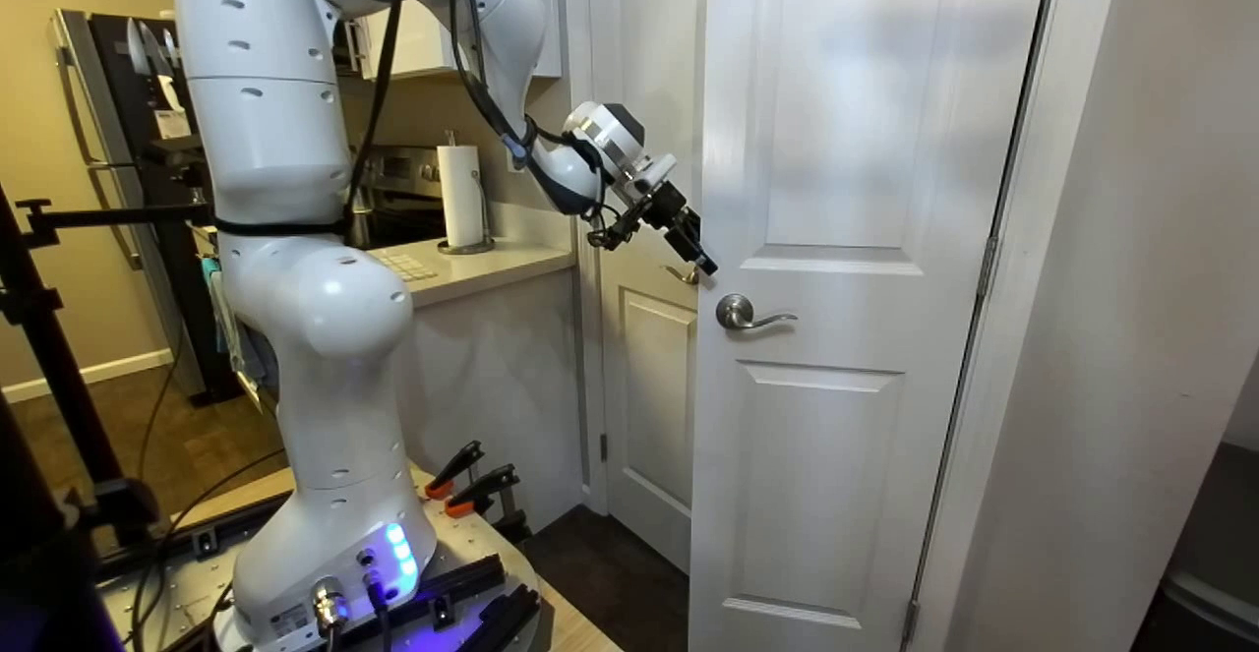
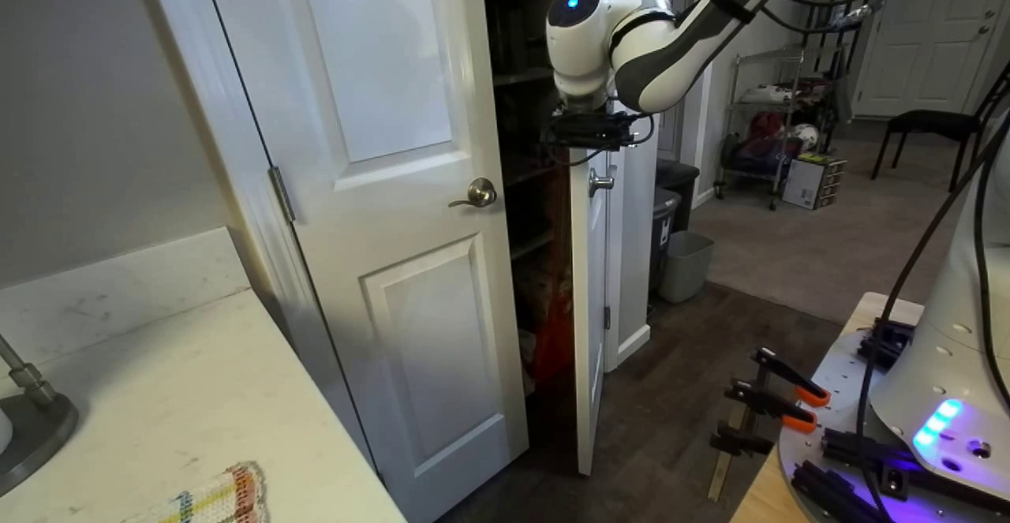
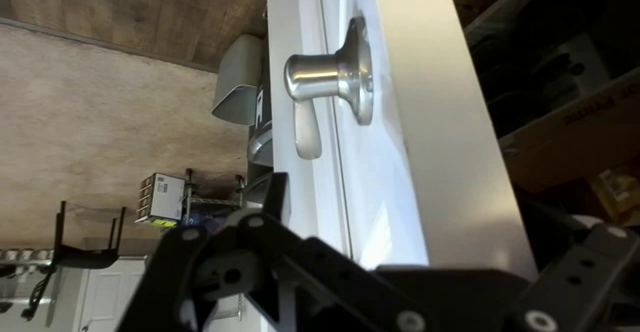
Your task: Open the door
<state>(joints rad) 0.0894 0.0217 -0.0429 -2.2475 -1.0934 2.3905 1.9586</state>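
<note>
The door (image 1: 836, 495) is a tall white panelled leaf, standing ajar, with dark shelves behind it. In an exterior view it shows nearly edge-on (image 2: 585, 310). Its silver lever handle (image 1: 740, 312) sits near its free edge and also shows in the wrist view (image 3: 315, 76). My gripper (image 1: 700, 257) is above the handle, at that edge. In the wrist view the gripper (image 3: 425, 217) is open, one finger on the handle side and one on the shelf side, with the door's edge (image 3: 450, 136) between them. Contact with the door cannot be told.
The matching white leaf (image 2: 410, 286) with its own lever stands beside the door, shut. A counter (image 2: 173, 381) adjoins it. Clamps (image 2: 765, 401) stick out from the robot's base table (image 2: 892, 310). A grey waste bin (image 2: 685, 267) stands beyond the door.
</note>
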